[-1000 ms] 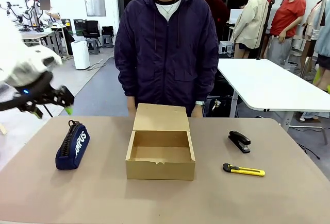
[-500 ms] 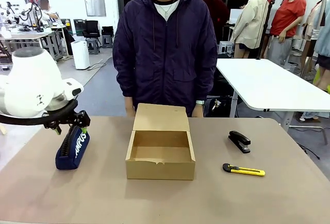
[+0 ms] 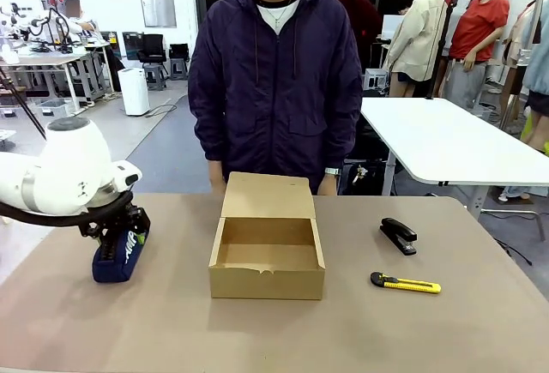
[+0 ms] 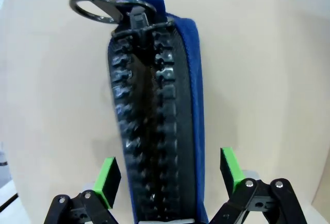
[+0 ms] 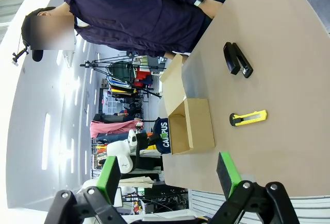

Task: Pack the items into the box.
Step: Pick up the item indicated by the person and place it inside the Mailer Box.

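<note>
A navy "CAMPUS" pouch (image 3: 120, 260) lies at the table's left. My left gripper (image 3: 120, 234) is down on it, and in the left wrist view it (image 4: 169, 171) stands open, its green pads either side of the pouch (image 4: 154, 105) with the zipper facing up. The brown box (image 3: 268, 253) sits in the middle with its flap lid open toward the person. To the right lie the black stapler (image 3: 399, 236) and the yellow-and-black knife (image 3: 406, 284). My right gripper (image 5: 168, 175) is open and holds nothing, well off the table. Its view takes in the stapler (image 5: 237, 59), knife (image 5: 248, 117) and box (image 5: 192, 123).
A person in a dark jacket (image 3: 276, 90) stands right behind the box at the far edge, hands low behind the lid. A white table (image 3: 446, 141) stands beyond at the right. Bare tabletop (image 3: 171, 330) runs along the front.
My left arm swung in from the upper left and came down over the pouch, jaws still open. Box, stapler and knife have not moved.
</note>
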